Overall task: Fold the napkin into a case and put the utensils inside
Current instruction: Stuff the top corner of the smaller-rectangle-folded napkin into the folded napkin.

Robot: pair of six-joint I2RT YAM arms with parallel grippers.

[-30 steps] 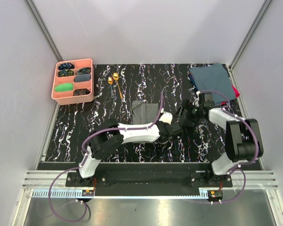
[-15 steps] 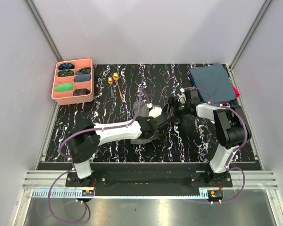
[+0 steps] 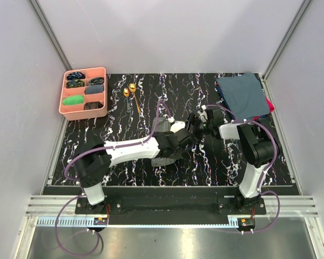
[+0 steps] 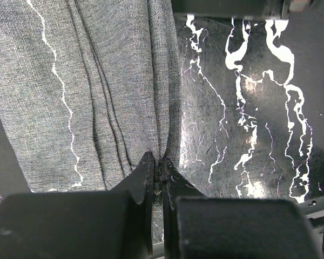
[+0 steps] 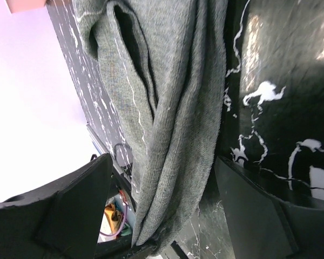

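Note:
The grey napkin (image 3: 160, 127) lies bunched in folds at the middle of the black marbled table, partly hidden under both arms. My left gripper (image 3: 183, 136) is shut on a pinched edge of the napkin (image 4: 113, 81); in the left wrist view the gripper (image 4: 160, 164) holds cloth between its tips. My right gripper (image 3: 197, 123) is open, its jaws standing wide on either side of a thick fold of the napkin (image 5: 173, 108); in the right wrist view the gripper (image 5: 162, 162) does not press the cloth. The two gold utensils (image 3: 132, 90) lie at the back left, apart from the napkin.
A pink compartment tray (image 3: 101, 91) with small items stands at the back left. Dark blue-teal cloths (image 3: 242, 93) are stacked at the back right over something red. White walls close in the table on three sides.
The right gripper has moved left to the middle of the table. The left gripper has lifted the napkin's edge a little, and the right gripper has come up around the fold.

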